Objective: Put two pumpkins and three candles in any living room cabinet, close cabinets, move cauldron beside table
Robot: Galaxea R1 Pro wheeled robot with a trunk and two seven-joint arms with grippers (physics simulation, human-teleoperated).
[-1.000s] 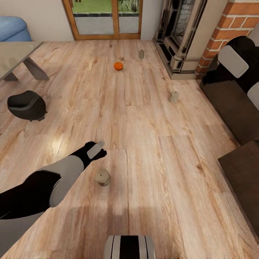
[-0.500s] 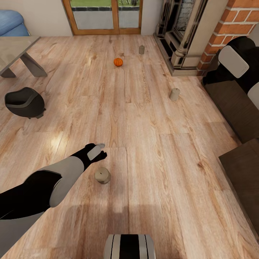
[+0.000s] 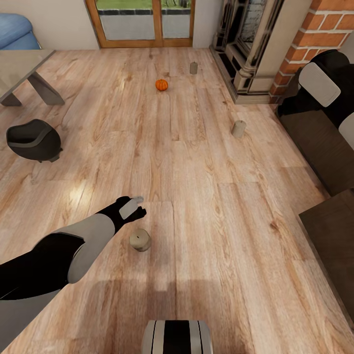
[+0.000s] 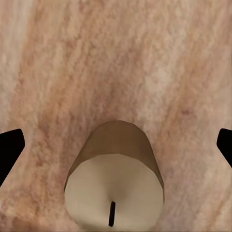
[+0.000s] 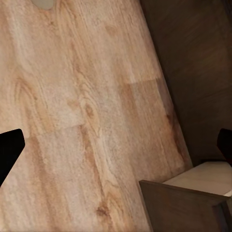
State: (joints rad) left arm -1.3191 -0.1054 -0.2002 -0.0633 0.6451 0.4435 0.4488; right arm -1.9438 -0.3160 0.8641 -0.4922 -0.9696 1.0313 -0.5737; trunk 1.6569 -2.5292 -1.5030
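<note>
My left gripper (image 3: 132, 208) hangs open over the plank floor, just beyond a tan candle (image 3: 140, 240) standing upright. In the left wrist view that candle (image 4: 115, 186) stands close below the left gripper (image 4: 117, 147), between the two spread black fingertips (image 4: 10, 151) and touching neither. A second candle (image 3: 239, 129) stands mid-floor to the right and a third candle (image 3: 193, 68) near the fireplace. One orange pumpkin (image 3: 161, 84) sits far ahead. The black cauldron (image 3: 33, 140) rests at the left near the table (image 3: 19, 66). My right gripper (image 5: 117, 147) is open over the floor beside the dark cabinet (image 5: 193, 72).
The cabinet (image 3: 319, 147) runs along the right wall, with my right arm (image 3: 319, 83) above it; a drawer with a pale interior (image 5: 210, 175) stands open. The stone fireplace (image 3: 246, 49), brick chimney (image 3: 324, 29), glass doors (image 3: 142, 24) and blue sofa (image 3: 14, 30) line the far side.
The head camera shifted slightly a second ago, moving the whole picture. Both arms, the candles, pumpkin and cauldron have stayed where they were.
</note>
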